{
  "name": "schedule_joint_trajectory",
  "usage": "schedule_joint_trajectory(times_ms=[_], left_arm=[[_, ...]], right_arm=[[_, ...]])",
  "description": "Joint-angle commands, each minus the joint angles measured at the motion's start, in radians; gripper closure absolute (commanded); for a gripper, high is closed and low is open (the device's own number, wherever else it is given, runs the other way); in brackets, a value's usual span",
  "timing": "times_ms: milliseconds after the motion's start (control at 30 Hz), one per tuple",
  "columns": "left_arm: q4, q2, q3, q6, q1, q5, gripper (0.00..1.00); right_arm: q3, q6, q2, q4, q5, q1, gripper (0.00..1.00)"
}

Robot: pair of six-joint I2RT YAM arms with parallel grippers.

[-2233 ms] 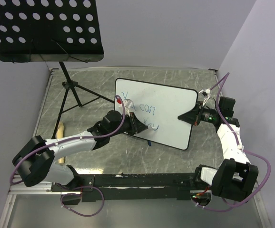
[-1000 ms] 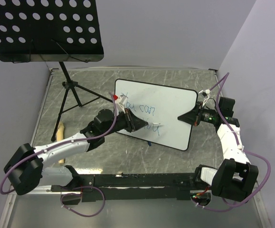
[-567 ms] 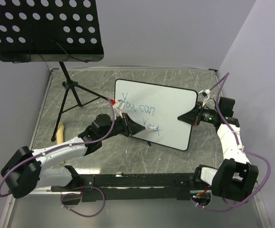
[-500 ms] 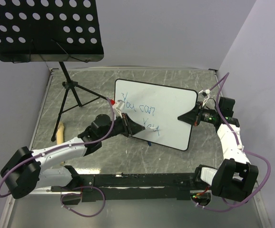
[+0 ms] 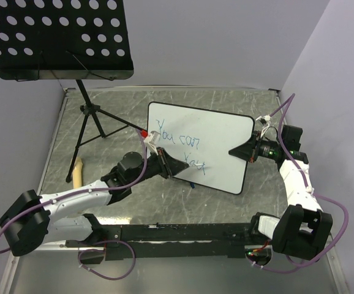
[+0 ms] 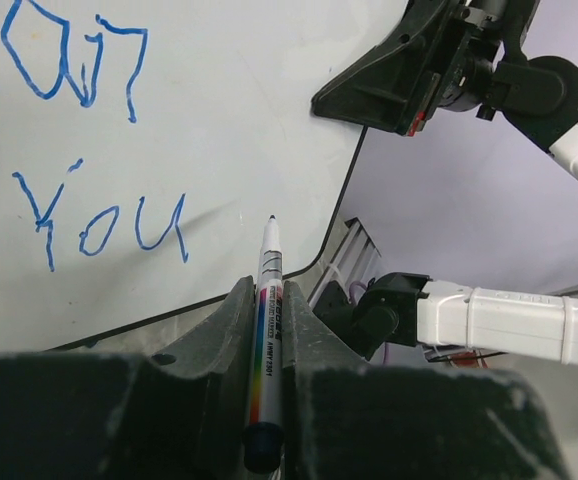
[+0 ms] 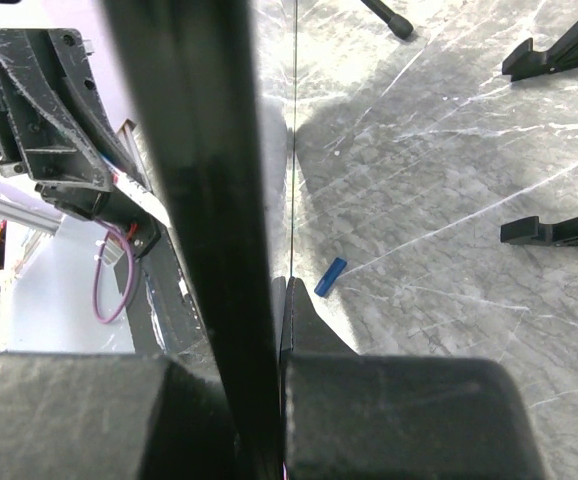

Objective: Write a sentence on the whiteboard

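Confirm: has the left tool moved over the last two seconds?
Yes. The left tool, shut on the marker, has backed slightly left and toward the near edge, judged against the whiteboard. It now sits by the board's lower word.

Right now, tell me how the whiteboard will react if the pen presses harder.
The whiteboard looks thin and rigid, so it probably won't bend. Held above the table, with only the right gripper clamping its side, it may swing or tip back. Its glossy face could let the pen skid.
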Motion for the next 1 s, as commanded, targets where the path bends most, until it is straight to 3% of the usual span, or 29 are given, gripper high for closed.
schedule_joint_trajectory(times_ms=[0,267,700,967], left_arm=[[0.063,0.003,0.017,0.008,-0.038,-0.066,0.99],[0.071,0.054,0.048,-0.009,-0.13,-0.172,0.99],[0.114,0.224,0.157,-0.015,-0.188,-0.281,0.99],[0.088,0.235,0.177,0.005,-0.207,-0.359,0.99]], right_arm=[[0.061,0.012,-0.021,0.061,-0.23,0.004,1.0],[0.049,0.039,-0.029,0.091,-0.23,0.004,1.0],[0.034,0.078,-0.046,0.131,-0.227,0.006,1.0],[0.035,0.075,-0.043,0.128,-0.231,0.006,1.0]])
